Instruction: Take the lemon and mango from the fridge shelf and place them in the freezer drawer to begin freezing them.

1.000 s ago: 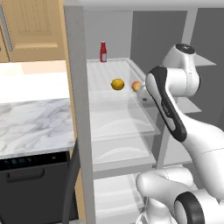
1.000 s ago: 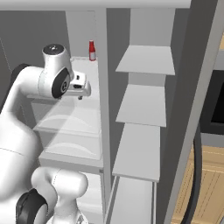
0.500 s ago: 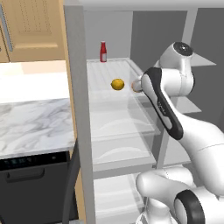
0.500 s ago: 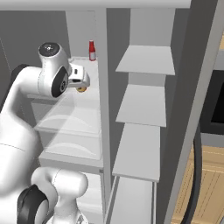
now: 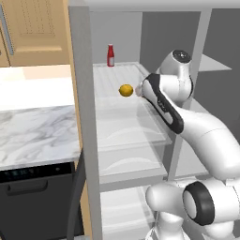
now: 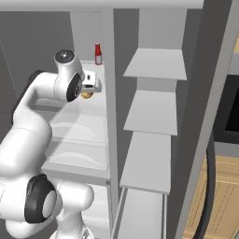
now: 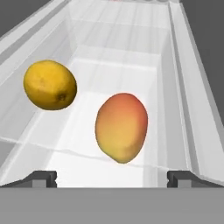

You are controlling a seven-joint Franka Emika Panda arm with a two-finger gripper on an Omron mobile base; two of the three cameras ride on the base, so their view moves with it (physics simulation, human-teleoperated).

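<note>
In the hand view the mango (image 7: 121,127), orange with a red blush, lies just ahead of my gripper (image 7: 112,177), roughly centred between the wide-apart fingertips (image 7: 42,178). The deep yellow lemon (image 7: 50,85) sits to its left, a little farther back. Both rest on the ribbed pale fridge shelf (image 7: 131,26). My gripper is open and holds nothing. From the left base the lemon (image 5: 125,90) shows beside my forearm, which covers most of the mango. From the right base my hand (image 6: 91,84) hovers over the mango (image 6: 86,95). The freezer drawer shows at the bottom of the right compartment.
A red bottle (image 5: 110,55) stands at the back of the shelf. Clear curved-front bins (image 5: 126,136) sit below it. Smooth grey shelves (image 6: 154,112) line the right compartment behind a vertical divider (image 6: 108,93). A marble counter (image 5: 33,131) lies to the left.
My arm has reached farther in toward the shelf, and my hand now sits close over the mango, hiding most of it from the left base. Neither fruit has moved; the jaws stay open.
</note>
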